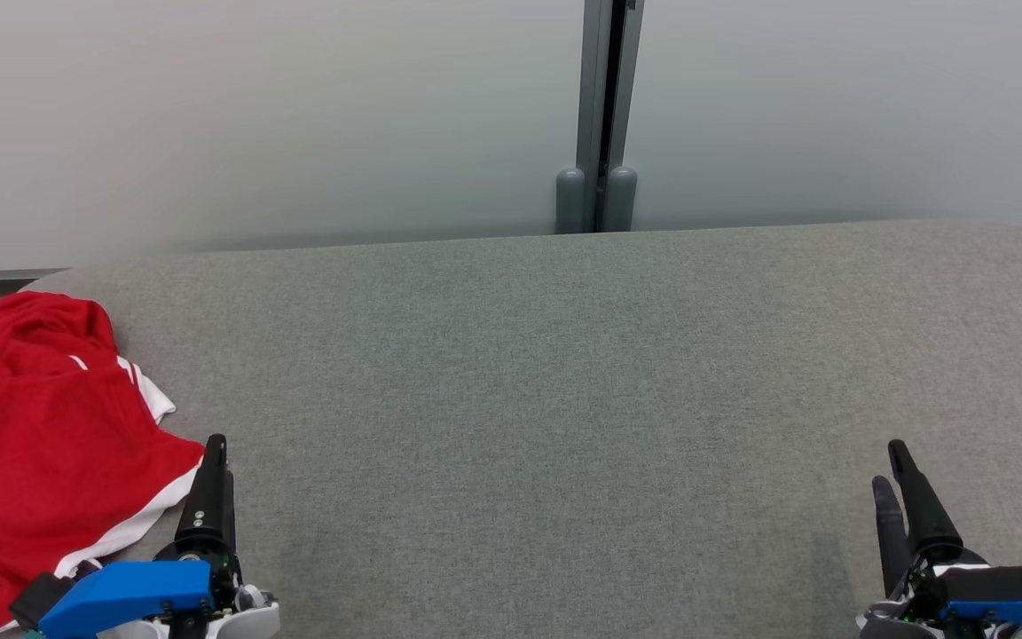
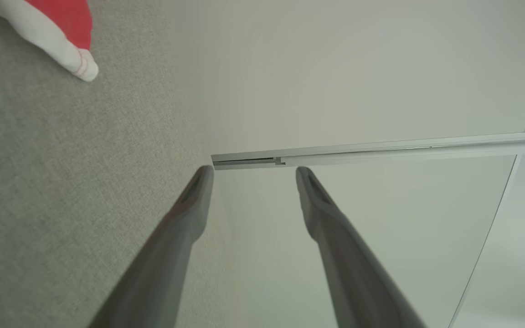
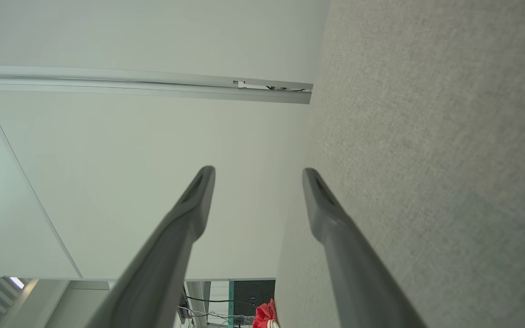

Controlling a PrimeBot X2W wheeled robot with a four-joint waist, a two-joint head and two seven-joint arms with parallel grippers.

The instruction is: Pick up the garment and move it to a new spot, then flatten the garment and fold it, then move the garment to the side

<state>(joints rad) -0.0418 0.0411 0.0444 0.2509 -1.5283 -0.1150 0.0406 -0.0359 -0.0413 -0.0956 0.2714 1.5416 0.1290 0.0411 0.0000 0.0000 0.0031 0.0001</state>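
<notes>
The garment (image 1: 41, 444) is a red piece with white trim, lying crumpled at the left end of the grey fabric table (image 1: 564, 382). A white-edged corner of the garment (image 2: 69, 27) shows at the top left of the left wrist view, and a small red patch of the garment (image 3: 265, 314) sits low in the right wrist view. My left gripper (image 1: 215, 441) hovers just right of the garment's lower edge, open and holding nothing (image 2: 253, 169). Far across the table at the lower right, my right gripper (image 1: 889, 463) is open as well, its jaws bare (image 3: 258, 169).
A pale wall stands behind the table's far edge, with a grey metal post (image 1: 601, 115) at its middle. The garment lies close to the table's rounded left corner (image 1: 50, 280). The broad grey surface stretches between the two grippers.
</notes>
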